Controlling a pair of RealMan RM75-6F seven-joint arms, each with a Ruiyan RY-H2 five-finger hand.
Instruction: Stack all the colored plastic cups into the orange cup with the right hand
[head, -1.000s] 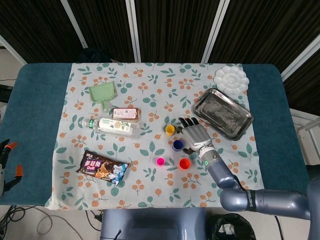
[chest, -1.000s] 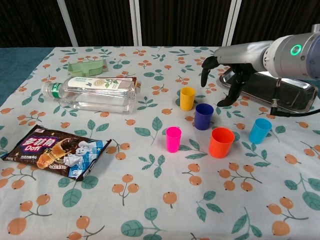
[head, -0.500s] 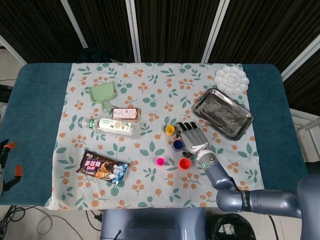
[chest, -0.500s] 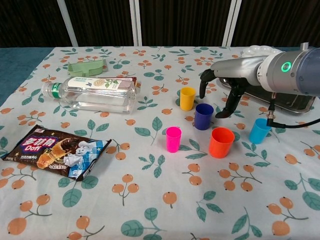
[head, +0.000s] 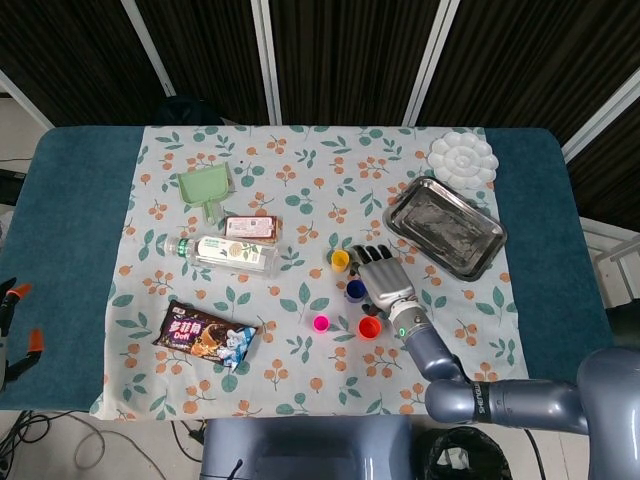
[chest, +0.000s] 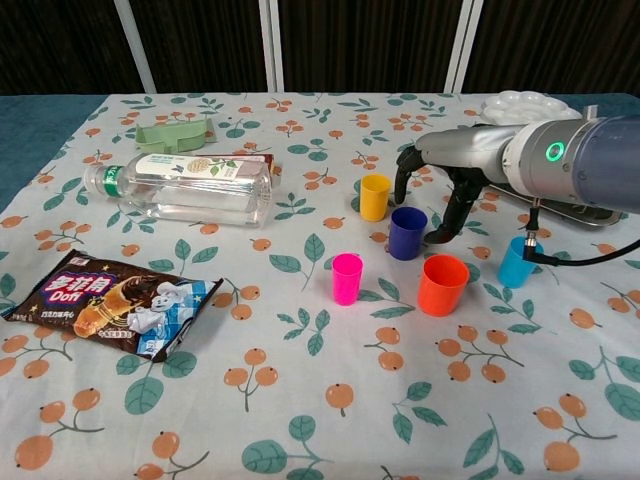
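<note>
Right hand (chest: 437, 190), fingers spread and empty, hangs just beside the purple cup (chest: 407, 233), poised for grasping

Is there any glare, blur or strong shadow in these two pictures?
Head view: even light, sharp, a bright sheen on the metal tray. Chest view: soft shadows under the cups, sharp focus; the right hand shows no motion blur.

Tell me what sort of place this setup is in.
Probably a lab or staged test room, not a home: dark curtains hang behind the table, a floral cloth carries unrelated props such as a water bottle and a metal tray, and the right hand is robotic.
</note>
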